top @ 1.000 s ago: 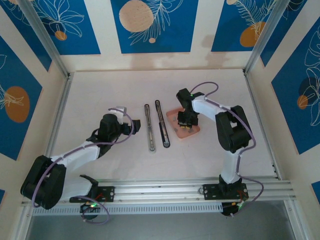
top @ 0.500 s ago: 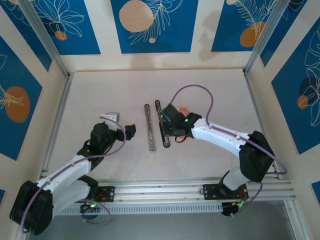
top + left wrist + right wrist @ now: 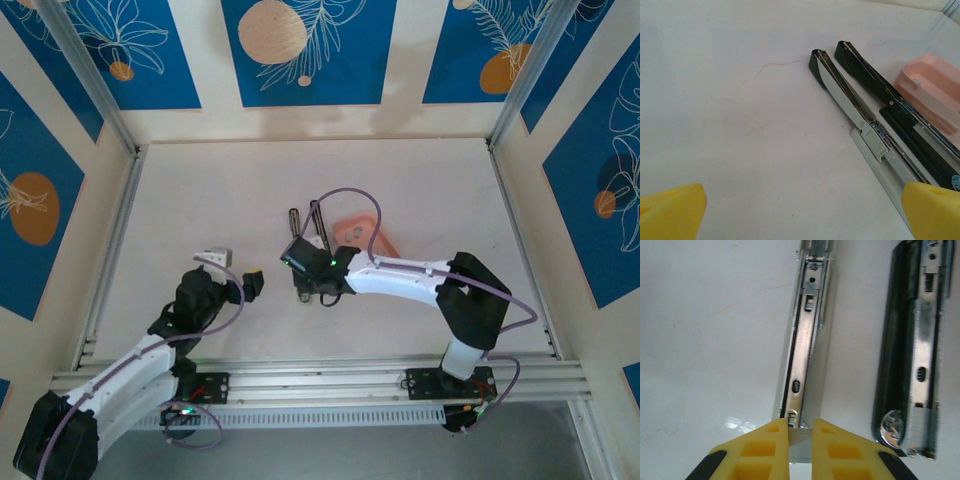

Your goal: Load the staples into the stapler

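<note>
Silvery strip now sits pinched between the yellow fingertips of your right gripper [image 3: 800,425]: jaws together on the staples [image 3: 800,442], as far as the wrist view lets me judge. A second ago that gripper was over the tray [image 3: 362,232]. It has since swung across to the near end of the left of two long staplers, which lie at table centre, side by side running 12 to 6. The strip hangs at the 6 o'clock end of the left stapler's metal channel [image 3: 805,340], so the pick looks done and seating comes next; you will want it square to the channel before lowering.

Left gripper [image 3: 235,270] has drawn back toward 8 o'clock, jaws wide apart, holding nothing. Tray lies at 2 o'clock of the right gripper.

Table [image 3: 200,190]: plain white, faintly veined. Walls [image 3: 300,50]: cream, with blue panels of leaves and orange discs; aluminium posts [image 3: 525,75] at the far corners.
</note>
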You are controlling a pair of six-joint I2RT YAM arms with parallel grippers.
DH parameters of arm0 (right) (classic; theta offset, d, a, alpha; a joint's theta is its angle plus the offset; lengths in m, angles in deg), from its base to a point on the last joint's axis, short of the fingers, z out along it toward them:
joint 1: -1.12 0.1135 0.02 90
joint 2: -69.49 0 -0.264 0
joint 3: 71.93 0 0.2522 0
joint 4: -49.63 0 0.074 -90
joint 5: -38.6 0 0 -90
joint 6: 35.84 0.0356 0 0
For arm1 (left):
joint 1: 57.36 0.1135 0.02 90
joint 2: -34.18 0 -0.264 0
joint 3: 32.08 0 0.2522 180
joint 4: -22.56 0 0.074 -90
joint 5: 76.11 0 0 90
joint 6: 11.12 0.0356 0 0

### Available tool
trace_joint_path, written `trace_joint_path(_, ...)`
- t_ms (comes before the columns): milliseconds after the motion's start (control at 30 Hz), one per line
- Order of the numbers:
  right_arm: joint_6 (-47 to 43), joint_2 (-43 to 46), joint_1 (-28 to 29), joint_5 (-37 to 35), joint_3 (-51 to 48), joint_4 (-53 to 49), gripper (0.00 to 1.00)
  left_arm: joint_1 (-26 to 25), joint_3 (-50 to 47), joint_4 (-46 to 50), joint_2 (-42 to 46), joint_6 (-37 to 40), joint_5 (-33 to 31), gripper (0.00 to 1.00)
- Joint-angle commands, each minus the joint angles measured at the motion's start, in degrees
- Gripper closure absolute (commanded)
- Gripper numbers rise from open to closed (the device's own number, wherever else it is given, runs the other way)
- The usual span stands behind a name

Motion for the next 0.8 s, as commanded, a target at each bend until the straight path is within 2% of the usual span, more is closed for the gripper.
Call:
trace_joint_path(0, 0.86, -1.41, 0.49, -0.16, 2.40, 0.09, 0.85, -0.29, -0.99, 1.35, 2.27, -0.81, -1.76, 0.00)
trace_joint_path(767, 2.06, -4.52, 1.36, 1.60, 2.75, -1.46, 0.85, -0.26, -1.60, 1.78, 3.17, -0.26, -2.05, 0.00)
